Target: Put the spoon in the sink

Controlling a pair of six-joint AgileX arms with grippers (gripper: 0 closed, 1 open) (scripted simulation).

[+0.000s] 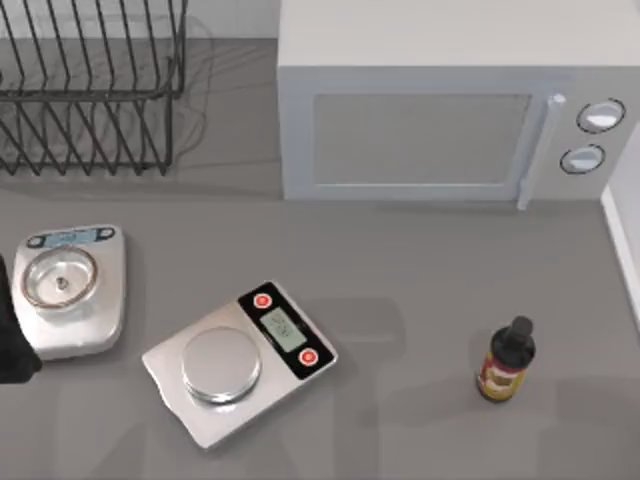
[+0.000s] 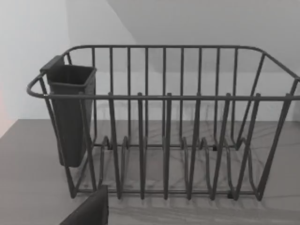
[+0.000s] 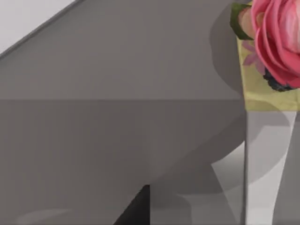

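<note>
- Microwave [image 1: 420,140]: white, door shut, two round knobs at its right end, at the back of the table [image 1: 420,280].
- Dish rack [image 1: 90,93]: dark wire, left of the microwave; dark cutlery cup [image 2: 70,112] hangs on one end.
- Silver scale [image 1: 238,362]: round pan, black panel with two red buttons, lies skewed in front of the microwave's left end.
- Second scale [image 1: 70,290]: bowl-like pan, further left.
- Bottle [image 1: 506,362]: dark, black cap, yellow-red label, upright, in front of the microwave's right end.

A grey table [image 1: 420,280] carried a wire dish rack [image 1: 90,85] and a microwave [image 1: 450,100] at the back, two kitchen scales [image 1: 72,290] [image 1: 240,360] toward the left, and a dark bottle [image 1: 507,360] standing toward the right.
</note>
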